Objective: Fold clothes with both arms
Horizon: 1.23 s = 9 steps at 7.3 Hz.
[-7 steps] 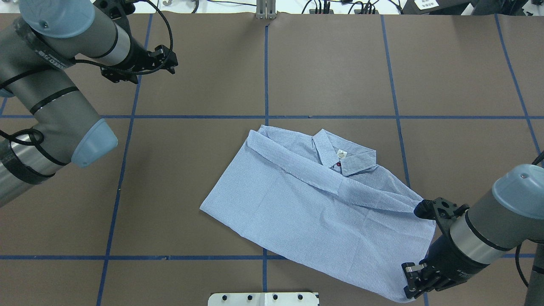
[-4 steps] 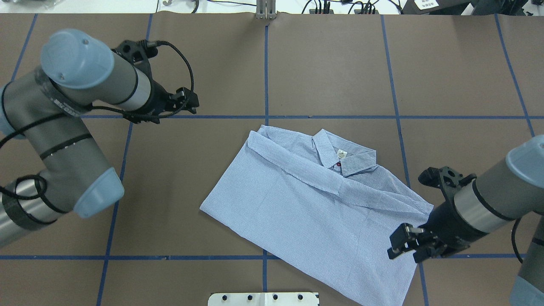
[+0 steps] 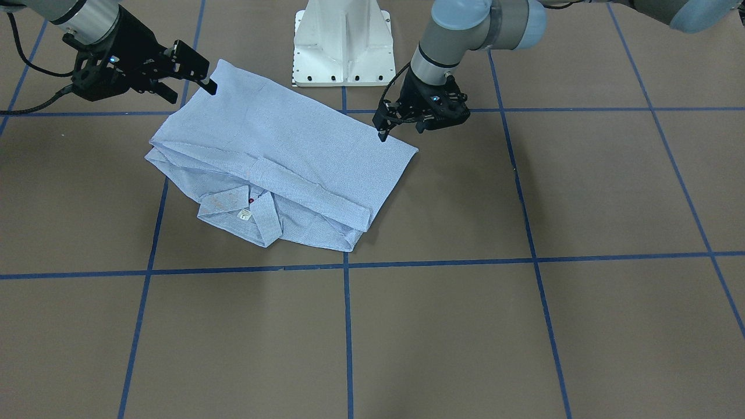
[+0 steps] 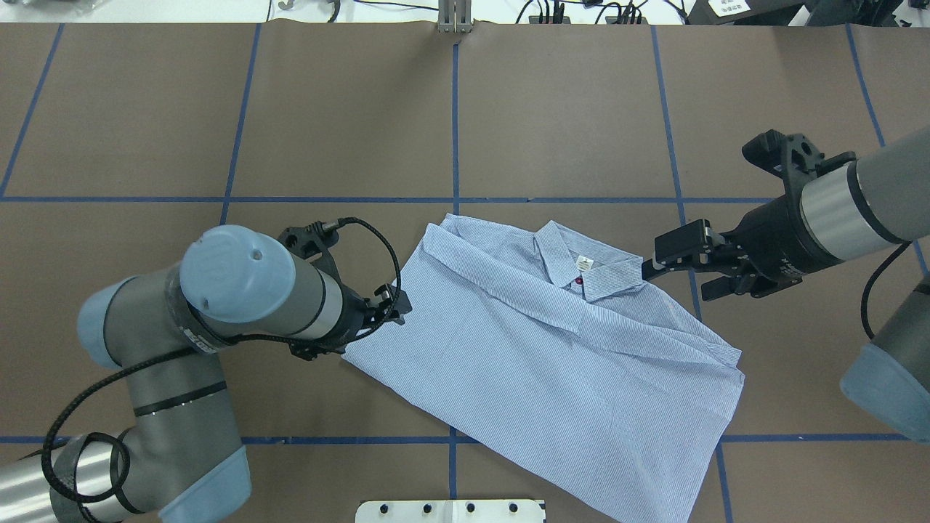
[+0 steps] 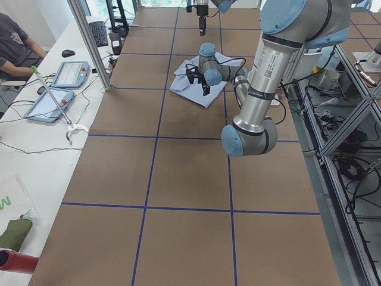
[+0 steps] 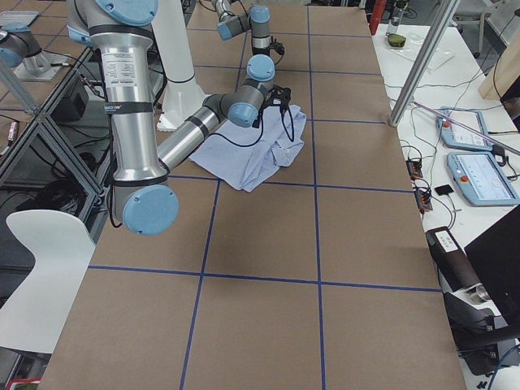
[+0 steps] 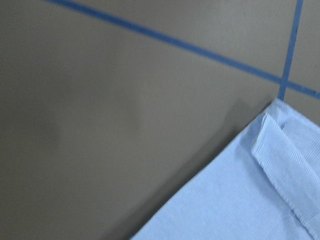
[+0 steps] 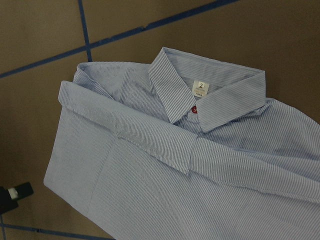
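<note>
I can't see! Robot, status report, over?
Right pincer open, empty. Left pincer, open, empty, at edge of light-blue striped shirt. Shirt flat, part-folded. Nothing blocking.

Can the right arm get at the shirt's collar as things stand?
Probably yes: the right gripper hovers open beside the collar, which lies uncovered atop the shirt, nothing between them.

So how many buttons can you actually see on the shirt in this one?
1: a red button just below the white neck label, near the top of the shirt. More buttons may be hidden under the folded fabric.
</note>
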Each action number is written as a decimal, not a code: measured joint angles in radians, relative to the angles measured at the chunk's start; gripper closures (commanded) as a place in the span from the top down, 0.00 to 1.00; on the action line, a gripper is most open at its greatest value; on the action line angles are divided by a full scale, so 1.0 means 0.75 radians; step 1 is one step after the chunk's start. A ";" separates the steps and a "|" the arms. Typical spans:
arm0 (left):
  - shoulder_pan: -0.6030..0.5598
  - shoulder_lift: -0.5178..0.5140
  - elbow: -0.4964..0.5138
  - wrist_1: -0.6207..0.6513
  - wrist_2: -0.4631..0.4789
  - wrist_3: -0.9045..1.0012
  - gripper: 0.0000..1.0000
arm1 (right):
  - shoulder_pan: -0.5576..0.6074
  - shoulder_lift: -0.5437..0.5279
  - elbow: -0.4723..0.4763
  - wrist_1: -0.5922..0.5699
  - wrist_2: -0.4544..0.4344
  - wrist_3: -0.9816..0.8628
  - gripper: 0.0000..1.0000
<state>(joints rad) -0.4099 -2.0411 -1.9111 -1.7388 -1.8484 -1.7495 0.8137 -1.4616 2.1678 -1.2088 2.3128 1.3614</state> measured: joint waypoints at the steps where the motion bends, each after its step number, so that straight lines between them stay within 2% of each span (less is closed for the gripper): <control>1: 0.045 0.004 0.019 0.003 0.020 -0.040 0.98 | 0.015 0.015 -0.001 0.000 -0.022 -0.002 1.00; 3: 0.078 0.006 0.075 0.006 0.044 -0.072 0.93 | 0.021 0.033 -0.002 0.000 -0.038 -0.002 1.00; 9: 0.061 0.005 0.125 0.056 0.126 -0.097 0.85 | 0.024 0.035 -0.006 0.000 -0.041 -0.001 1.00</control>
<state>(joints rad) -0.3642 -2.0371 -1.8174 -1.6967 -1.7541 -1.8223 0.8314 -1.4357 2.1631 -1.2088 2.2819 1.3606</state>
